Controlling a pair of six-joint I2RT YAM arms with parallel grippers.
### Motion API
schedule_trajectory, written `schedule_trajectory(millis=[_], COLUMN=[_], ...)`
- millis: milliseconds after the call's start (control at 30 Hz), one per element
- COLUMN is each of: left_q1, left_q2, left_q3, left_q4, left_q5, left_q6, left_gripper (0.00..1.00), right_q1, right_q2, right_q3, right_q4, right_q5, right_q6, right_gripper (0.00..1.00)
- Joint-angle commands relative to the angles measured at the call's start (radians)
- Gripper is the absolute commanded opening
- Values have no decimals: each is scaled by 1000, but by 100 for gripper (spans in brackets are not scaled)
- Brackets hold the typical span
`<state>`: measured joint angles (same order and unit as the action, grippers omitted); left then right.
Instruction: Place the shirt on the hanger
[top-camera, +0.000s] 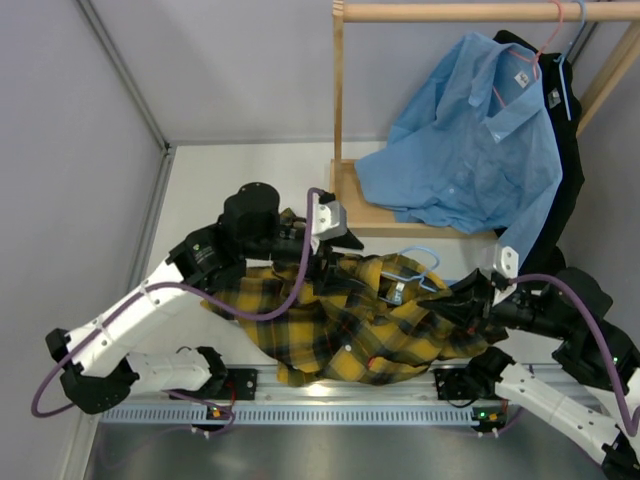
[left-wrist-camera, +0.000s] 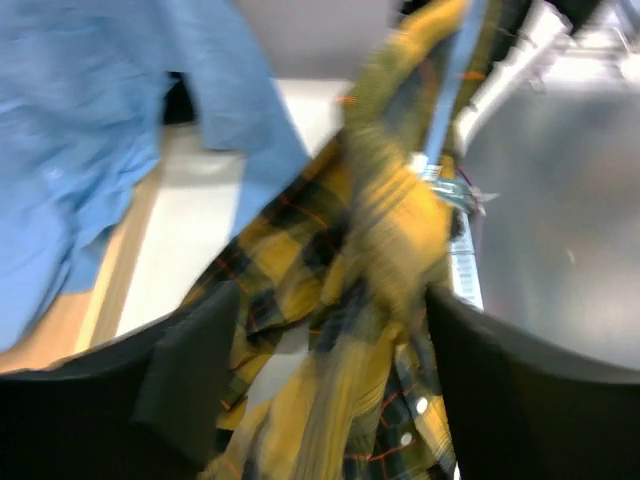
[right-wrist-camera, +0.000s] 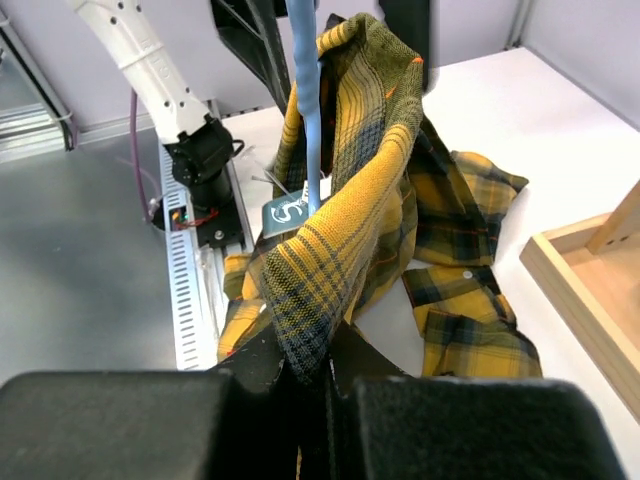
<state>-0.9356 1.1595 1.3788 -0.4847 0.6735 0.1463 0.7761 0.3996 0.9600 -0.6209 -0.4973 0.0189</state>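
The yellow-and-black plaid shirt (top-camera: 350, 330) hangs bunched in the air between my arms. The pale-blue hanger (top-camera: 425, 262) shows only in part at its upper right edge. My right gripper (top-camera: 468, 296) is shut on a fold of the shirt (right-wrist-camera: 350, 200), pinched at its fingertips (right-wrist-camera: 318, 375), with the hanger's bar (right-wrist-camera: 307, 110) standing just behind the fold. My left gripper (top-camera: 340, 250) is over the shirt's upper left part. In the blurred left wrist view its jaws stand wide apart (left-wrist-camera: 328, 300), with shirt fabric (left-wrist-camera: 390, 230) hanging loose between them.
A wooden rack (top-camera: 338, 110) stands at the back right, with its base tray (top-camera: 345, 195) on the table. A light-blue shirt (top-camera: 480, 140) on a pink-red hanger (top-camera: 520, 60) and a black garment (top-camera: 570, 170) hang from it. A slotted metal rail (top-camera: 300, 410) runs along the near edge.
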Motion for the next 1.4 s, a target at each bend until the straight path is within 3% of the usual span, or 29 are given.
schedule_trajectory(millis=[0,67,167,267,300,333,433,600,767,867,933,1033,1167,1367], left_q1=[18,18,18,18,18,18,18,18,18,18,23,23,26,37], left_q2=[-84,-98,-177,-282,-308,-332,-406,-518,-636,-656,-647,-650,-678,-701], left_q3=[-9,-4,-12,-43,-53,-69,-121,-271,-421,-500,-533,-550,-557,-570], left_q4=[159,159,158,152,140,123,-33,-241,-183,-135,-133,-138,-135,-135], left_q5=[-210,-242,-405,-711,-809,-989,-1184,-1240,-1213,-1197,-1165,-1163,-1144,-1120], left_q6=[-99,-103,-122,-190,-212,-268,-348,-424,-418,-422,-409,-407,-407,-412], left_gripper=[83,95,98,98,98,98,98,98,98,98,98,98,98,98], right_q1=[-1,-1,-1,-1,-1,-1,-1,0,-1,-1,-1,0,-1,-1], right_q2=[-8,5,16,27,33,48,100,257,447,544,615,670,647,507], right_q3=[97,129,163,190,215,229,313,591,827,1011,1225,1336,1346,1058], right_q4=[50,30,16,18,15,12,-6,-132,-166,-165,-165,-163,-155,-91], right_q5=[45,71,156,325,451,523,703,912,1135,1135,1111,1071,985,1080], right_q6=[-8,-10,-11,7,16,26,23,-11,-86,-117,-140,-160,-154,-165], right_gripper=[0,0,0,0,0,0,0,0,0,0,0,0,0,0])
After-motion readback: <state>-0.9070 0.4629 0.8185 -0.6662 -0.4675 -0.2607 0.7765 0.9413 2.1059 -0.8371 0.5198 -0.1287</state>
